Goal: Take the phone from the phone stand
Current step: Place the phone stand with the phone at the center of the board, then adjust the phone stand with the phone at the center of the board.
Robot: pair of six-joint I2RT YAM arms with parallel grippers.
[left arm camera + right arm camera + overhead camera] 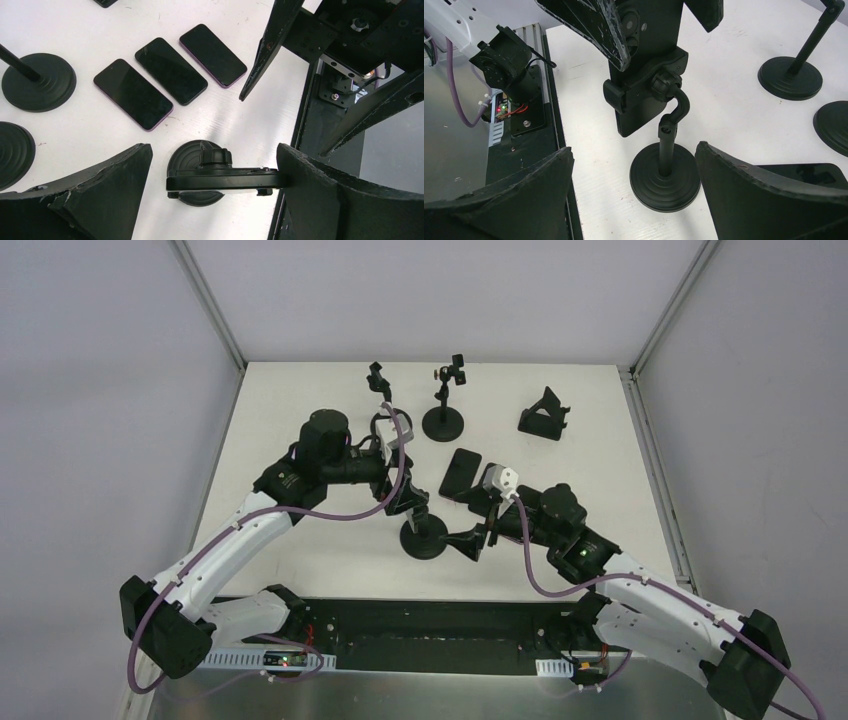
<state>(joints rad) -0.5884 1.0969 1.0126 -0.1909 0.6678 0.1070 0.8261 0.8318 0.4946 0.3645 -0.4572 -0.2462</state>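
The phone (220,180) sits edge-on in the clamp of the phone stand (192,155), a black pole on a round base (665,177). My left gripper (214,165) is open and straddles the phone lengthwise. Its right finger (320,190) meets the phone's end, while the left finger (100,190) stands apart from it. In the right wrist view the phone (636,120) hangs tilted in the clamp. My right gripper (634,148) is open beside the stand, high above the table, holding nothing. From above, the left gripper (405,502) covers the phone.
Three other phones (132,94) (171,71) (213,55) lie flat side by side beyond the stand. Two more round-based stands (443,420) (380,380) and a folding stand (543,415) sit at the back. The black rail (430,625) runs along the table's near edge.
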